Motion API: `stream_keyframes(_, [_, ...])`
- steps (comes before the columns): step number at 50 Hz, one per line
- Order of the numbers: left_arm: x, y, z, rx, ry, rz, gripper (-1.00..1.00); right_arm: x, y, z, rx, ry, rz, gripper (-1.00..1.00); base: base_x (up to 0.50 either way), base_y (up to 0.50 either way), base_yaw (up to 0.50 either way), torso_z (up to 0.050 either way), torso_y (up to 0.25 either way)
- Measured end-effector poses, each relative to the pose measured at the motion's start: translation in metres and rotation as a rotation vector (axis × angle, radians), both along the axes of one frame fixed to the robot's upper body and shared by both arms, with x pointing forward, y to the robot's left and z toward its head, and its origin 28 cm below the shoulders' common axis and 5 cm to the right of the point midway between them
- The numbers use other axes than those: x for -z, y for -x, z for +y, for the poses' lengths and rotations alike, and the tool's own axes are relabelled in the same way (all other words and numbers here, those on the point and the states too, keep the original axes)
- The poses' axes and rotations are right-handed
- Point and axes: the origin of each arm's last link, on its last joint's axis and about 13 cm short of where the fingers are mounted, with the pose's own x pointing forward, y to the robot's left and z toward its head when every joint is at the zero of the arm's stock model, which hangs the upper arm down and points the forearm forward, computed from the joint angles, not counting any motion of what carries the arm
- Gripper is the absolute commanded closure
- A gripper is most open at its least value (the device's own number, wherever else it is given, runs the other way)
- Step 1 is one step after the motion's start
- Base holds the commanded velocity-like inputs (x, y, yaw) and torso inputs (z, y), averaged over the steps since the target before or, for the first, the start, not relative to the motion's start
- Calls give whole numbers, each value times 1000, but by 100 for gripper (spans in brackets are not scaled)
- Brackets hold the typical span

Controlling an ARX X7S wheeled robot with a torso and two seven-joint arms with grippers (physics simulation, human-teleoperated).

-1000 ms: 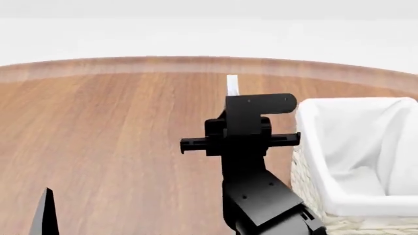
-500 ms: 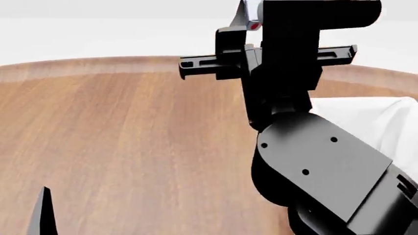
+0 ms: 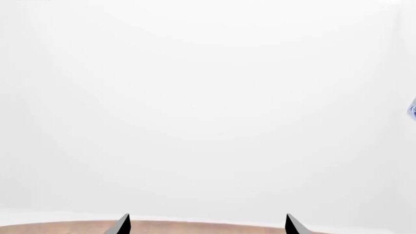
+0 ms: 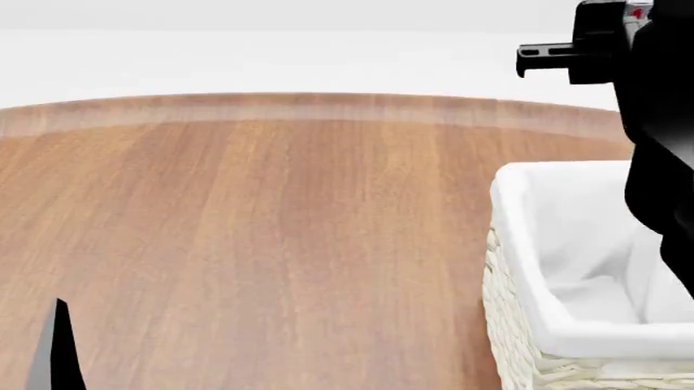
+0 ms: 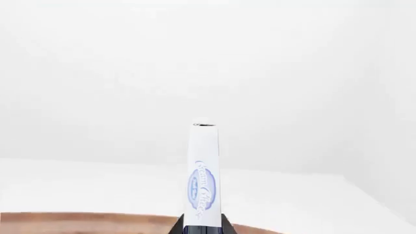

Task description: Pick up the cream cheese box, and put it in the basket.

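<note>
The cream cheese box (image 5: 202,175) is a thin white box with a blue oval mark. It stands on end between the fingers of my right gripper (image 5: 201,226), which is shut on it. In the head view the right arm (image 4: 656,122) is raised at the far right, above the basket's (image 4: 518,244) far end. A sliver of the box with a red mark (image 4: 636,11) shows at the top. The basket is cream wicker with a white liner. My left gripper (image 3: 206,225) is open with nothing in it, and one finger (image 4: 60,349) shows low at the left.
The round wooden table (image 4: 271,227) stretches left of the basket to its curved far edge (image 4: 304,104). White floor lies beyond it. A blue-marked sliver (image 3: 412,107) shows at the edge of the left wrist view.
My right arm has lifted the box off the table and swung it right, from the table's middle to high above the basket's far end. The left finger barely shifted.
</note>
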Motion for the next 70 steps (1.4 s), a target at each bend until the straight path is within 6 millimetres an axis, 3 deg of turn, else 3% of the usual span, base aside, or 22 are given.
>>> stream_keyframes(17, [0,-2,2,-15,-1,-2,-100,-10,-27,-40,36,-42,375,100,0,0,0,0,0])
stream_keyframes(40, [0,-1,1,-12,-4,-5,-100,-15,-18,-42,-36,-107,769,100,0,0,0,0,1])
stream_keyframes(53, [2,-2,1,-10,-4,-2,-100,5,-12,-45,-28,-114,915,100,0,0,0,0,0])
stream_keyframes(70, [3,-2,0,-8,-11,0,-100,38,-12,-51,-37,-165,971,100,0,0,0,0,1])
